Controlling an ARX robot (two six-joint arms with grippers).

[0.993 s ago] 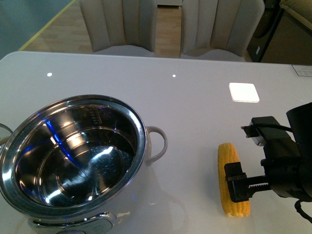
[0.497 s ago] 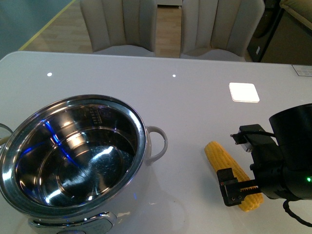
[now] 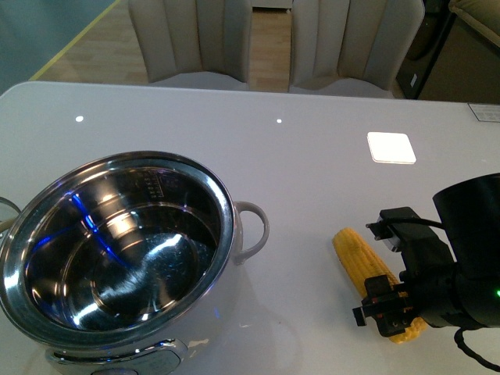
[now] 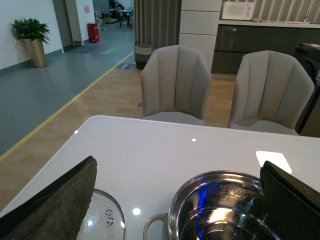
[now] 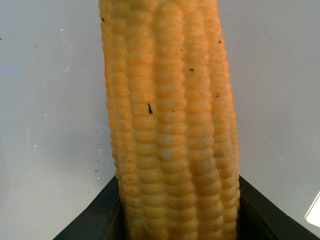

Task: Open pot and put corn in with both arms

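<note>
My right hand (image 3: 388,309) is closed on the corn (image 3: 361,258), gripping it close to its near end. The rest of the cob points away from me and to the left across the white table (image 3: 312,156). In the right wrist view the black jaws sit tight against both sides of the corn (image 5: 170,125), with no gap that I can see. I cannot tell whether the cob is resting on the table or has just come off it.

The pot (image 3: 226,215) stands at the near left, well apart from the corn, open and empty. Its glass lid (image 4: 102,220) lies flat on the table to its left. My left hand (image 4: 175,200) is wide open and holds nothing. Its two dark pads (image 4: 55,205) frame the pot (image 4: 220,177) in the left wrist view.

What worries me is where I am holding the cob. Most of it sticks out beyond my jaws, so I expect it to droop or twist as I lift and swing it left. The rounded kernels give the flat jaws little to bite on, so a quick move could let it slide out.

The free tip will reach the pot first. Carried too low, it could knock the loop handle (image 3: 254,230) or the rim and be levered out of my grip. My left hand is held high and back from the pot, so my arms are unlikely to meet there. If I let go from too high, the cob may bounce on the steel.
</note>
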